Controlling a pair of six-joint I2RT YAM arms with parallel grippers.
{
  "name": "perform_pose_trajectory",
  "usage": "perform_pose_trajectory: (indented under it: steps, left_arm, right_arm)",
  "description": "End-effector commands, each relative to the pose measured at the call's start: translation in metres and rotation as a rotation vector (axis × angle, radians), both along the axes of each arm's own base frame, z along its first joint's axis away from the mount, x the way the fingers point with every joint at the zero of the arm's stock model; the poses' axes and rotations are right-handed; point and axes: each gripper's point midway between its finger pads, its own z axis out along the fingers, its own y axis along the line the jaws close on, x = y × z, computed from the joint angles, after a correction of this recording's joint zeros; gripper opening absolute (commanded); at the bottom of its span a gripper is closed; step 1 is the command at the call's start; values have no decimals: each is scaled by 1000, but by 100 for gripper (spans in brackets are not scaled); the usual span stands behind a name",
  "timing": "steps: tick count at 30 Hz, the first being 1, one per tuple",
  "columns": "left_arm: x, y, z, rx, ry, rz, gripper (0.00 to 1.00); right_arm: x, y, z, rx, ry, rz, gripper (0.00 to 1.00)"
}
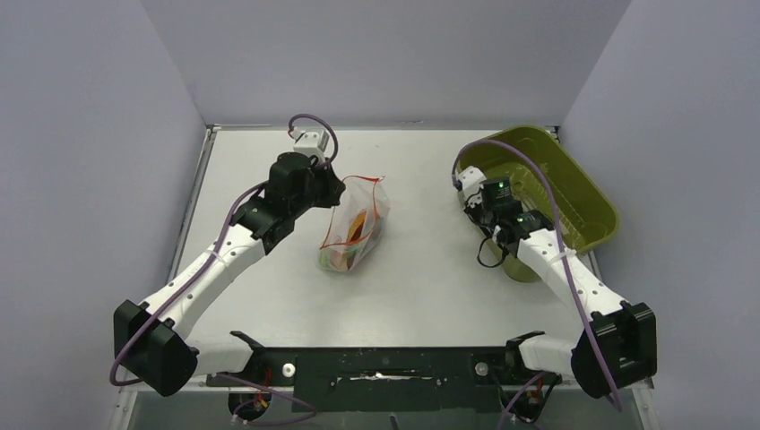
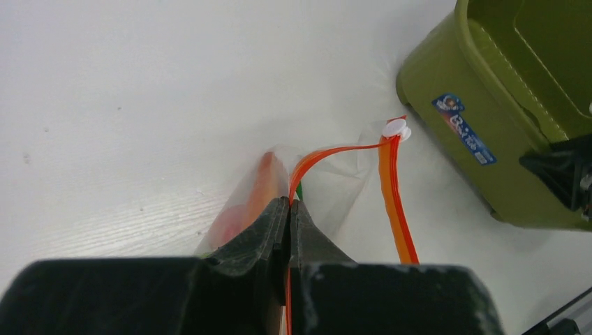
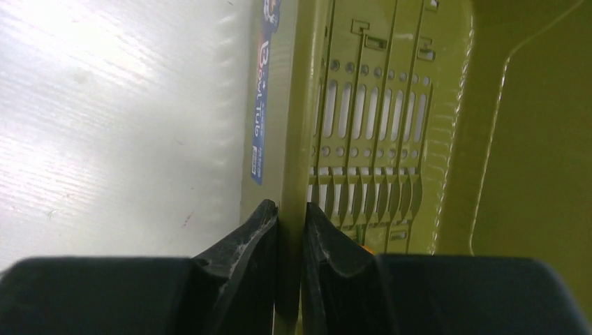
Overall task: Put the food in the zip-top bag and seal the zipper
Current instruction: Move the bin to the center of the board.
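Note:
The clear zip-top bag (image 1: 354,228) lies mid-table with orange, red and green toy food (image 1: 357,226) inside. Its mouth faces up and stands partly open. My left gripper (image 1: 336,190) is shut on the red-orange zipper strip (image 2: 335,151) at the bag's far-left mouth corner; in the left wrist view the strip runs between the fingertips (image 2: 290,206) to a white slider (image 2: 395,128). My right gripper (image 1: 488,235) is shut on the rim (image 3: 292,174) of the olive-green tub (image 1: 574,193). An orange bit (image 3: 364,246) peeks inside the tub behind the right finger.
The olive-green tub stands at the right of the table, tilted up at its near-left edge, and also shows in the left wrist view (image 2: 502,105) close to the bag's slider. White walls enclose the table on three sides.

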Motion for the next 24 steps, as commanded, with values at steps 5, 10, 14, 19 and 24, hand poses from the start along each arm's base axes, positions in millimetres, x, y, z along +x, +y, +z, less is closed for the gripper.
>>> perform_pose_trajectory:
  steps: [5,10,14,19,24]
  left_arm:
    - [26,21,53,-35,-95,124,0]
    - [34,32,56,-23,-94,161,0]
    - [42,36,58,-22,-98,181,0]
    - [47,39,62,-21,-100,192,0]
    - [53,39,66,-19,-110,198,0]
  right_arm:
    - [-14,24,-5,-131,-51,289,13]
    - [-18,18,-1,-151,-36,301,13]
    - [-27,13,3,-198,-38,374,13]
    - [-24,5,25,-176,-85,331,29]
    - [-9,6,49,13,-147,72,46]
